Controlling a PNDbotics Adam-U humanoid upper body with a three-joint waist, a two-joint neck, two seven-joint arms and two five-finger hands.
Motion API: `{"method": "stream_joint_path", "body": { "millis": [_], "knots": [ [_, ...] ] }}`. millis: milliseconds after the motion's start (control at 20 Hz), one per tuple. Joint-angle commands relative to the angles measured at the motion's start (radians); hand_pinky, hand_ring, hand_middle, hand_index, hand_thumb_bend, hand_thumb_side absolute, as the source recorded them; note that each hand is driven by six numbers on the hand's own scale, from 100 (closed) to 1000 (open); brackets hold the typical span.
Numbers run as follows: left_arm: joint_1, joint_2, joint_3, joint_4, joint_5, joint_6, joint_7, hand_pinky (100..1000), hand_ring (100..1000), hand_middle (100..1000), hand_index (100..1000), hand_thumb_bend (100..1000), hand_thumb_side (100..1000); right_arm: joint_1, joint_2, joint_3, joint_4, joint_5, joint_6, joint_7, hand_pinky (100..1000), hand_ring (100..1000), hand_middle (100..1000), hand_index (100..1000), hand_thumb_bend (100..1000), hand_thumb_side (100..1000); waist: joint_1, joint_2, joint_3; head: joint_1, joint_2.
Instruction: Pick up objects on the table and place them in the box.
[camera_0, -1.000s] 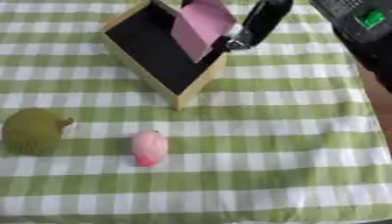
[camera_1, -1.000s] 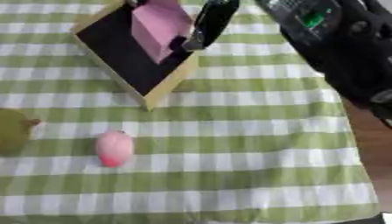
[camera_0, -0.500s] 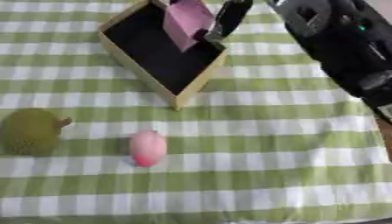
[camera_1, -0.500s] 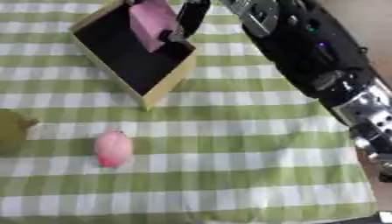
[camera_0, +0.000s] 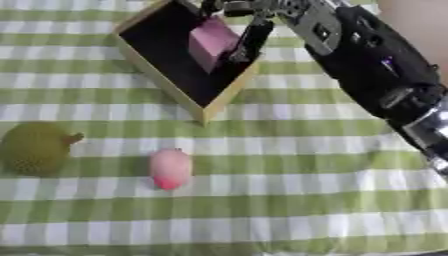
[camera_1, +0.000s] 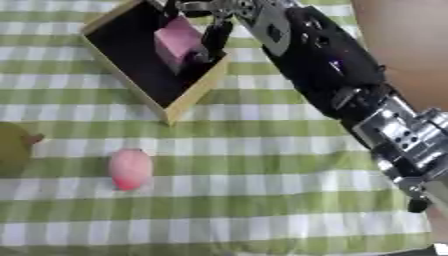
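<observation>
Left eye first: my right hand (camera_0: 241, 15) is reaching in over the box (camera_0: 144, 62) with a pink block (camera_0: 213, 44) pinched between my fingers (camera_0: 251, 39) and thumb. Compared to a second ago, the block has come lower and further into the box; it was poking up over the far wall, and now it sits against the dark inside, with my fingers still clamped on it. I can't tell if it's touching the bottom yet. So I'd say this one's nearly placed, just needs letting go.

Right eye: same story, arm (camera_1: 332, 70) stretched much further across the surface (camera_1: 262, 210) than before. Well back from my fingers, toward me, a pink egg-ish thing (camera_1: 129, 168) lies out in the open, and a green fruit (camera_0: 35, 148) sits further left of it at the edge. Neither has budged, so both still need picking up. Left hand isn't showing anywhere.
</observation>
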Motion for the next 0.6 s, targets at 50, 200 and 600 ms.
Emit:
{"method": "stream_joint_path", "body": {
  "millis": [50, 200, 600],
  "knots": [
    [-0.012, 0.017, 0.005, -0.015, 0.002, -0.001, -0.002, 806, 777, 759, 814, 577, 779, -0.022, -0.005, -0.024, 0.016, 0.044, -0.026, 0.012, 922, 941, 855, 910, 368, 159, -0.010, -0.005, 0.001, -0.002, 0.005],
    [-0.012, 0.016, 0.005, -0.015, 0.002, -0.001, -0.002, 806, 777, 759, 814, 577, 780, -0.025, -0.001, -0.038, 0.035, 0.098, -0.044, 0.023, 953, 973, 881, 935, 425, 211, -0.010, -0.005, 0.001, -0.001, 0.005],
    [-0.011, 0.016, 0.004, -0.015, 0.004, 0.000, -0.002, 806, 777, 759, 814, 574, 779, -0.030, -0.006, -0.057, 0.016, 0.153, -0.071, 0.000, 952, 970, 876, 934, 445, 194, -0.006, -0.008, -0.005, 0.005, 0.005]
  ]
}}
